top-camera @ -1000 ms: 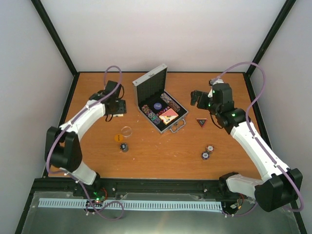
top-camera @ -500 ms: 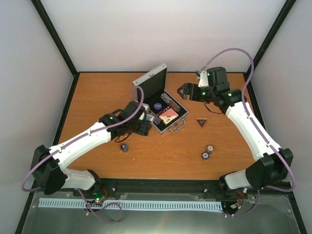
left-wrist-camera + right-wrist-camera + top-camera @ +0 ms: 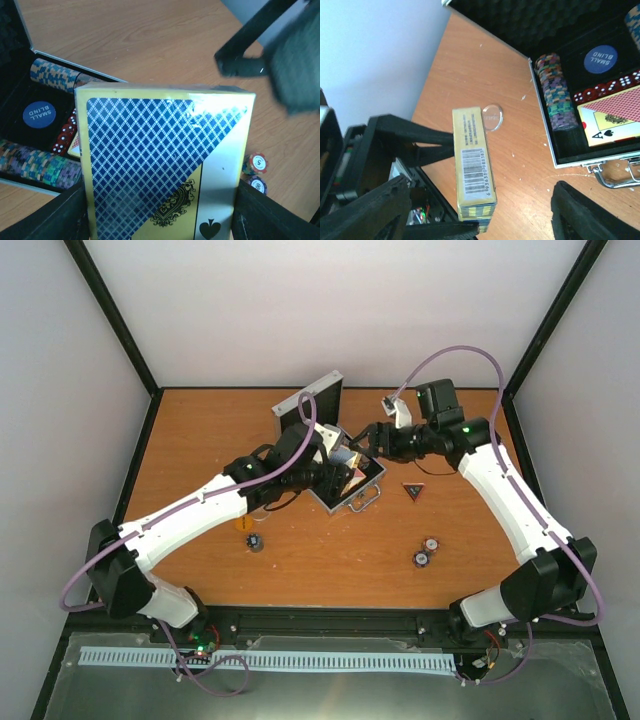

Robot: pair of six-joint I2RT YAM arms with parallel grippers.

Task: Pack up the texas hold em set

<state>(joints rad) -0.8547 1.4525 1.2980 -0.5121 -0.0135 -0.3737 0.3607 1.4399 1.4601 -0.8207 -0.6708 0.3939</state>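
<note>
a: what could go wrong here?

b: the left fingers (image 3: 272,215) are shut tight on the blue and gold card box (image 3: 160,160). they hold it up in the air near the open silver metal case with black lining (image 3: 542,112). the right fingers (image 3: 585,215) are wide apart, one on each side of the box, and i see a gap on one side. it looks to me like a pass from one arm to the other. if the left fingers let go too soon, the box could drop on the brown wooden bench (image 3: 200,430). the two sets of fingers are very close, so they could bump and knock the box crooked.

a: and farther out?

b: the case holds a red card box (image 3: 615,117), rows of coloured chips (image 3: 555,95), red dice (image 3: 605,91) and a round blue disc (image 3: 600,59). a tilted box could hit them on the way in.

a: what can't you see?

b: from above, the arms hide the box and much of the inside of the case. the free spot for the box is cut off. i can't tell if the far right finger touches the box. some loose chips (image 3: 425,552) and a dark triangle token (image 3: 413,490) lie on the bench, apart from the case.
</note>
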